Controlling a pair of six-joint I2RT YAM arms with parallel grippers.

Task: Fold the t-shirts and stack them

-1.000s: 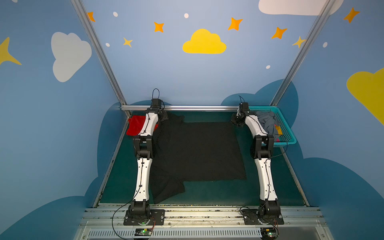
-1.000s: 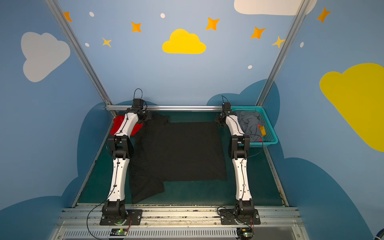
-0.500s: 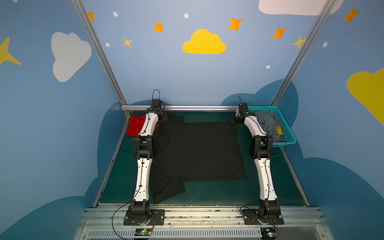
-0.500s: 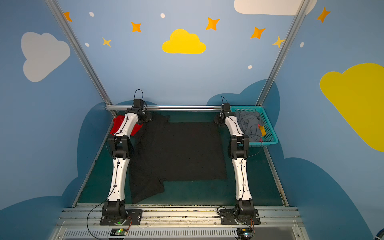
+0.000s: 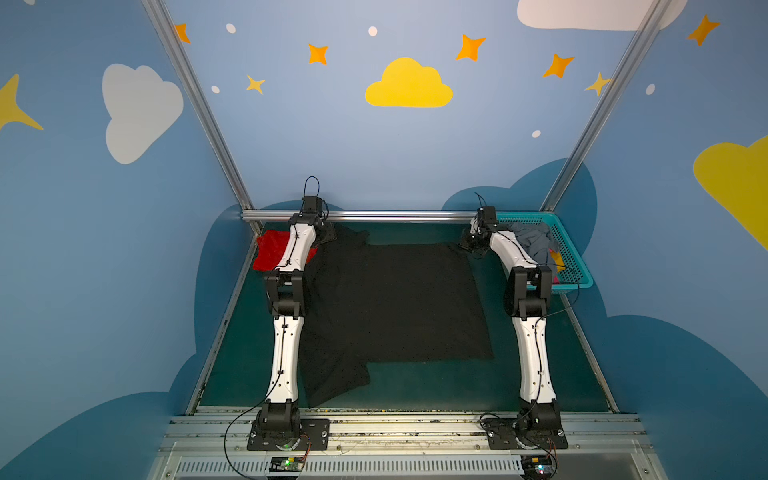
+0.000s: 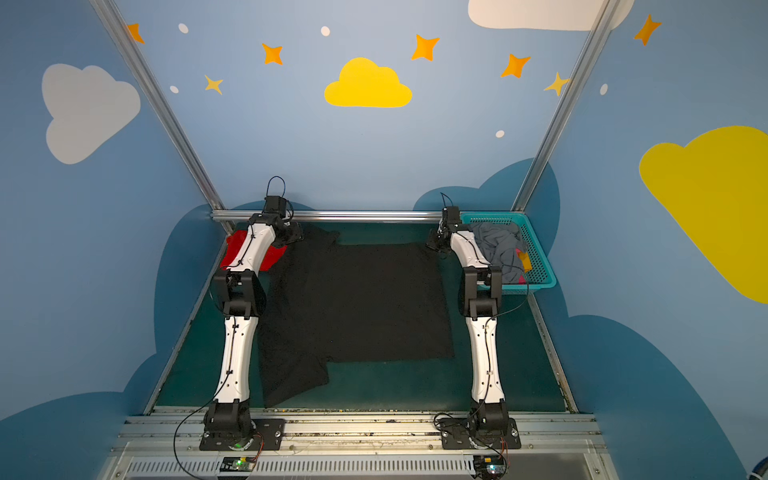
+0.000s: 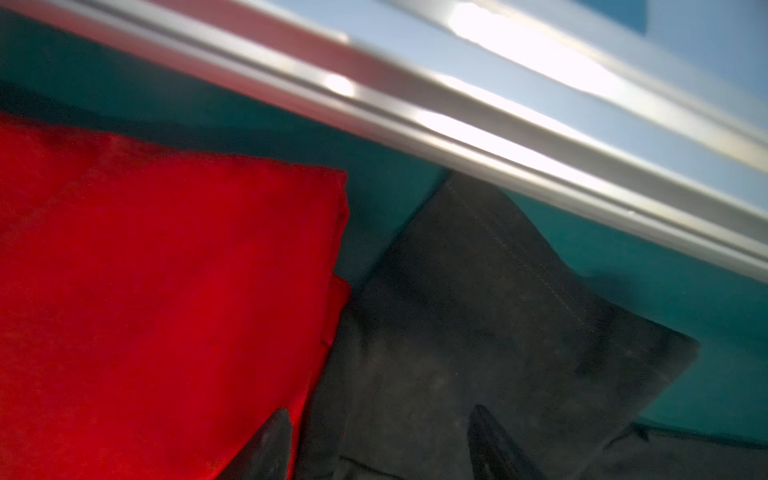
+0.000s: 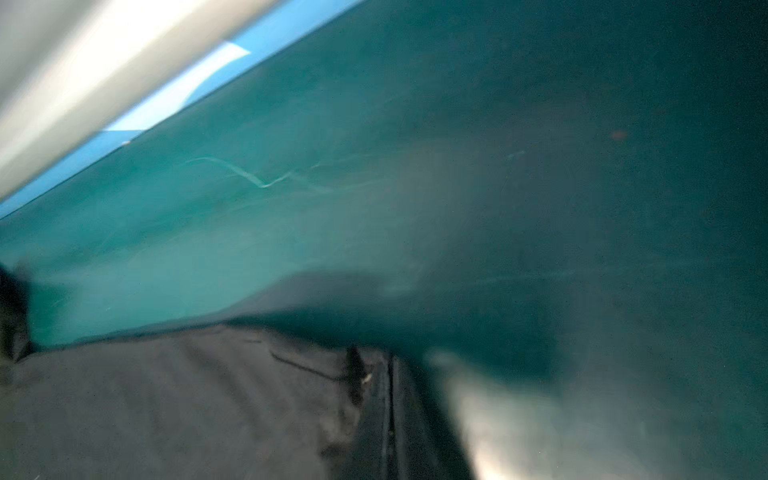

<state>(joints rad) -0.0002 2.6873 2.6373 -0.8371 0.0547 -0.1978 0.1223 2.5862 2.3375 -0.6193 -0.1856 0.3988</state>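
My right claw (image 8: 390, 399) pinches a corner of the black t-shirt (image 5: 395, 303), and my left claw (image 7: 380, 444) is spread wide.

The black t-shirt lies spread out on the green table (image 5: 415, 390) between my two arms, as both top views show. One sleeve points at my bases and one lies by the metal rail (image 5: 395, 215) at the far side. My right claw is pressed together on the far right corner, and the cloth edge there lifts a little off the table. My left claw hangs low over the far left sleeve, its two fingers (image 7: 266, 449) apart. The red t-shirt (image 5: 272, 249) lies folded in the far left corner, right up against the black one and partly under my left arm. The teal basket (image 5: 575, 257) sits beside my right arm with grey clothes (image 5: 534, 241) inside.
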